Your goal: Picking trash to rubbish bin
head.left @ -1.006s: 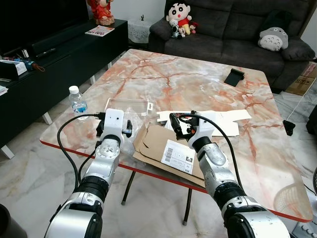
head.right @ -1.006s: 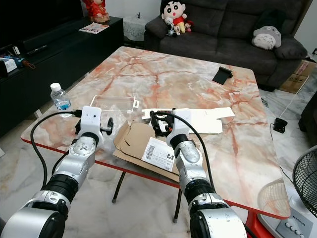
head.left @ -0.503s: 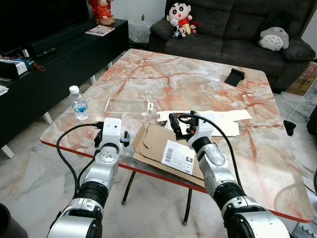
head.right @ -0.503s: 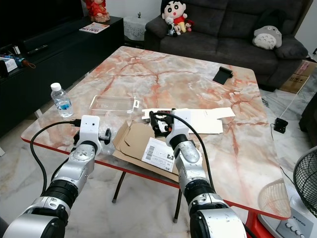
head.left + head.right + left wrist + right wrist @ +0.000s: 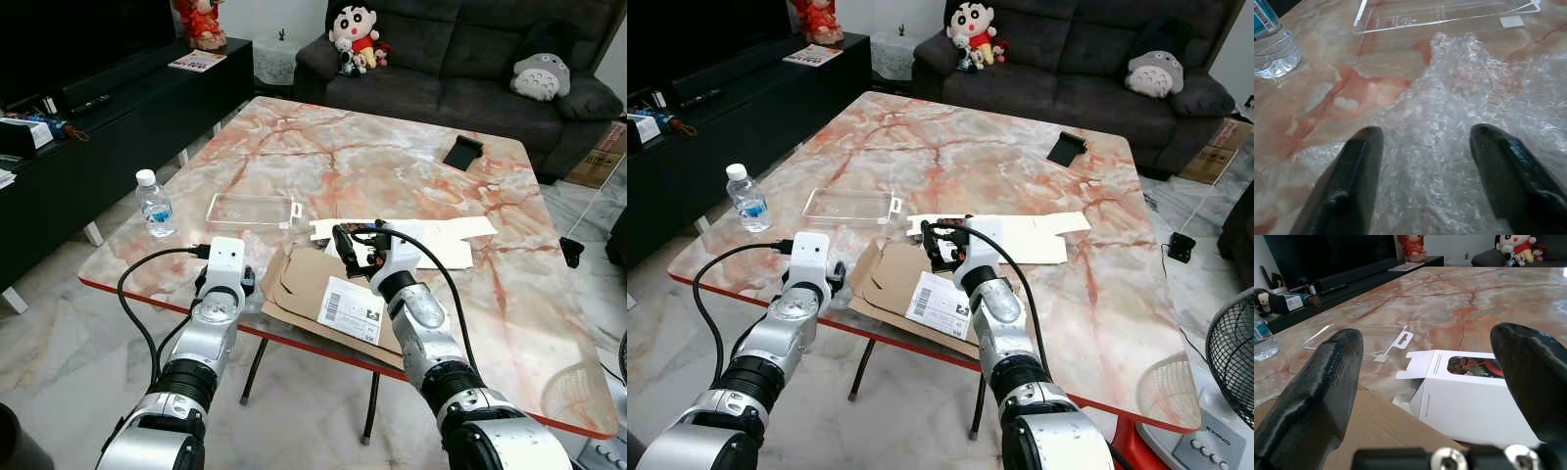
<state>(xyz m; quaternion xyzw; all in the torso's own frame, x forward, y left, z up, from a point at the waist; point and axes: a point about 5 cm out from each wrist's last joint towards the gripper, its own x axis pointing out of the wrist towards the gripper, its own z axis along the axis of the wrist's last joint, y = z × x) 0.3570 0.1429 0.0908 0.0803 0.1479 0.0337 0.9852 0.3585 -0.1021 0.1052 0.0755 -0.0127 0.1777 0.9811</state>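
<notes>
A crumpled sheet of clear bubble wrap [image 5: 1459, 112] lies on the marble table [image 5: 372, 157] near its front left edge. My left gripper [image 5: 1425, 137] is open and low over it, one finger on each side of the wrap. In the left eye view that gripper [image 5: 231, 286] sits just left of a flattened brown cardboard box [image 5: 318, 284] with a white label. My right gripper [image 5: 350, 250] is open above the cardboard's far edge, facing an open white carton [image 5: 1469, 396].
A clear plastic tray [image 5: 252, 210] and a water bottle [image 5: 154, 204] stand left of the cardboard. A black phone-like item [image 5: 462, 150] lies at the far right. A dark sofa [image 5: 460, 49] with plush toys is behind, a black TV bench [image 5: 88, 117] to the left.
My left gripper has drawn back and down toward the table's front edge, onto the bubble wrap. The right arm has hardly moved.
</notes>
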